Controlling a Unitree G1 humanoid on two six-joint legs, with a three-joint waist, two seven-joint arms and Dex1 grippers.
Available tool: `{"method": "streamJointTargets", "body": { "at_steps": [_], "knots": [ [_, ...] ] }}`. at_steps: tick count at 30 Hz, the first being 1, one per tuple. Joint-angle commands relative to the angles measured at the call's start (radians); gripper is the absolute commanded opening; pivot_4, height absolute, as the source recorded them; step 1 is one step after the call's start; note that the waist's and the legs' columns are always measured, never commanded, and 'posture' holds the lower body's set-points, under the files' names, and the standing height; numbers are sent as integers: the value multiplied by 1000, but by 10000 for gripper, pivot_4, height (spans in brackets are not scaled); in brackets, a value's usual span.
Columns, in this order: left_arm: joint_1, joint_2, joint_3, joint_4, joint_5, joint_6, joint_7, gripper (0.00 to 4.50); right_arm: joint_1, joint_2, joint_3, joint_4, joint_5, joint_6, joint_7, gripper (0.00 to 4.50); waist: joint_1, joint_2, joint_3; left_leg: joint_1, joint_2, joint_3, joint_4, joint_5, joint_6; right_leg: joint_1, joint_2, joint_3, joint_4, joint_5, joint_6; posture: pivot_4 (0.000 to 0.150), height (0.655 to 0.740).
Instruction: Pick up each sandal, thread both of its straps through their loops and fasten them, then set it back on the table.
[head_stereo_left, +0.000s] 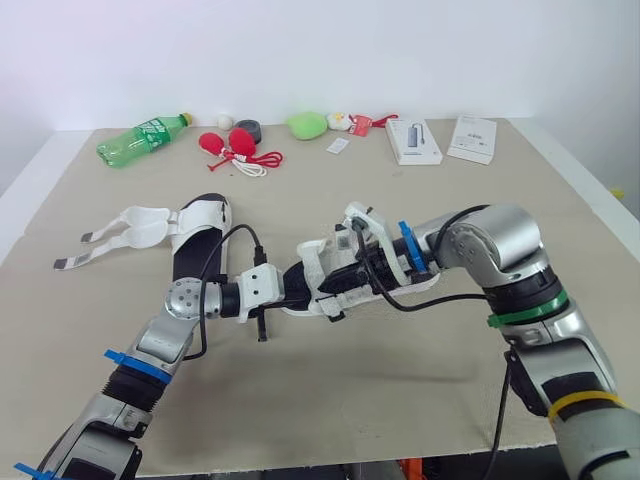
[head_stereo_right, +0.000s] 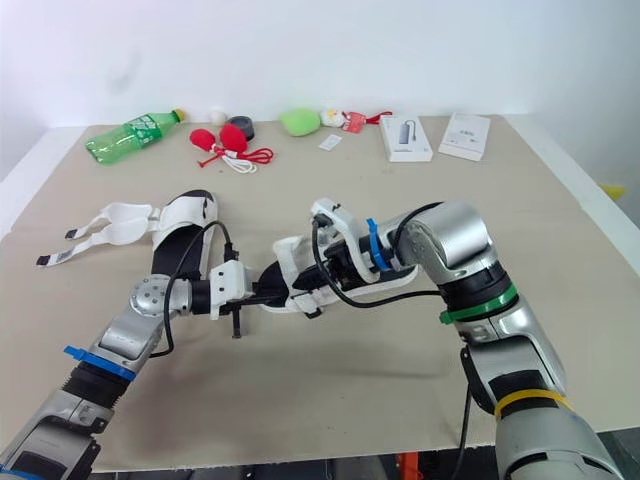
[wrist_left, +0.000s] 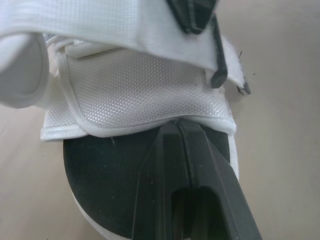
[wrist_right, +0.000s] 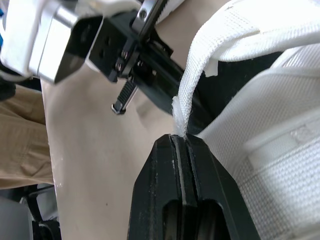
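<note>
Mid-frame, left gripper (wrist_left: 178, 126) clamps the black-soled white mesh sandal (head_stereo_left: 318, 256); right gripper (wrist_right: 180, 141) pinches its white woven strap (wrist_right: 192, 85). Second white sandal (head_stereo_left: 190, 250), frame left, lies unfastened.

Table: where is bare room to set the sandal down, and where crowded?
Bare: the near strip before the held sandal, and the right side, nearer than the white boxes. Crowded: the far edge from bottle to boxes; the second sandal takes the left.

The table (head_stereo_left: 420, 380) was lit brightly and evenly from above. Only soft, faint shadows were cast just beneath the left gripper (head_stereo_left: 303, 284) and the sandal (head_stereo_left: 318, 255) clamped in it. Sheen was seen on the right gripper's (wrist_right: 181, 142) black fingers (wrist_right: 155, 200); the wall (head_stereo_left: 320, 50) beyond was washed white.
</note>
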Motion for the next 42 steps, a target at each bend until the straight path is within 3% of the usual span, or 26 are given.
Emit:
{"method": "streamJointTargets", "body": {
  "at_steps": [1,8,9,14,19,25,37,40,42],
  "knots": [
    [19,7,-16,39,36,17,-2,0,2,-59,-7,-60,10,-74,45,7021,0,0,0,0,0,0,0,0,0,0,0,0,0,0,0,1500,7400],
    [37,2,35,27,-38,20,-12,0,-24,-152,-120,-53,88,-180,190,36464,0,0,0,0,0,0,0,0,0,0,0,0,0,0,-1,1500,7400],
    [37,0,42,26,-49,22,-13,0,-16,-174,-130,-66,111,-169,215,38607,-1,0,0,0,0,0,0,0,0,0,0,0,-1,0,-1,1500,7400],
    [25,-5,66,36,-76,29,-14,0,126,-268,-108,-197,158,-149,249,38607,0,0,0,0,1,0,-1,-2,0,0,0,0,-1,-1,2,1500,7400],
    [18,-8,69,28,-83,35,-21,0,260,-190,-115,-284,131,-126,59,38607,-1,0,1,-1,0,1,0,-2,-1,-1,0,0,-1,0,3,1500,7400],
    [17,-10,70,20,-83,39,-25,0,302,-100,-130,-291,84,-112,-123,38607,0,-1,1,-1,0,1,1,-2,-1,0,0,0,-1,0,3,1500,7400],
    [6,-21,63,32,-65,31,-21,0,306,-47,-125,-285,101,-101,-204,38607,1,-1,1,-1,0,1,2,-2,-1,0,0,0,-3,0,0,1500,7400],
    [3,-27,64,35,-64,31,-16,0,304,-31,-134,-263,111,-71,-217,29955,1,-1,1,-1,1,1,2,-2,-1,0,0,0,-3,0,0,1500,7400],
    [5,-30,70,36,-69,32,-14,0,305,-20,-146,-246,114,-47,-233,20712,1,-1,1,-2,0,1,2,-2,-1,0,0,0,-3,0,1,1500,7400]
  ]
}}
